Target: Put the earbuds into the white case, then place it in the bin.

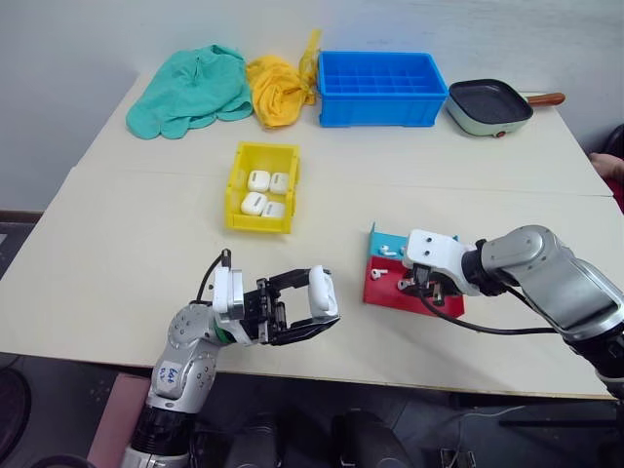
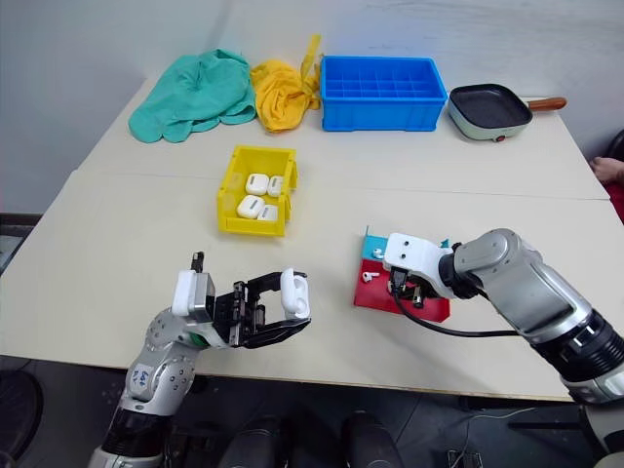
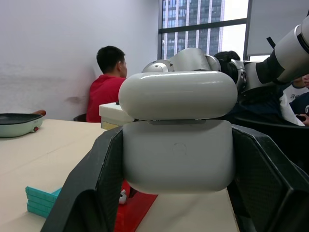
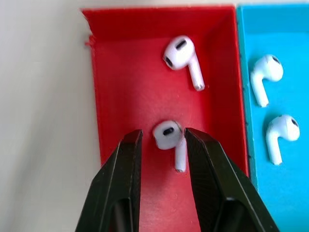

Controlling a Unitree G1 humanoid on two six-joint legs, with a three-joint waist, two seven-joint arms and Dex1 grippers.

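1. Glossy white rounded earbud charging case (image 1: 323, 293), nearest item: clamped between the black fingers of the left gripper (image 1: 310, 314), held above the near edge of the pale tabletop (image 1: 117, 244). Hinged lid standing open, apart from the body; long axis roughly level in the wrist view, opening facing up and toward the right arm.
2. Tiny glossy white earbud with short stem (image 4: 169, 140): lying in the shallow red plastic tray (image 4: 120, 72), bulb away from the wrist, stem pointing back along the fingers; long axis about parallel to them.
3. Right gripper (image 4: 162, 137): fingers apart, straddling that earbud, one to each side, seemingly not yet closed on it.
4. Second earbud (image 4: 182, 59): farther along the same red tray, stem slanted.
5. Two more earbuds (image 4: 264, 77): in the adjoining teal tray (image 4: 289, 38).
6. Small bright yellow plastic bin (image 1: 262, 187): well beyond the left gripper, already containing four white cases.
7. Step judged in hand: picking the first earbud. Next move judged: closing on the bulb and stem without a sideways flick, lifting, carrying across to the open case, seating stem-down.
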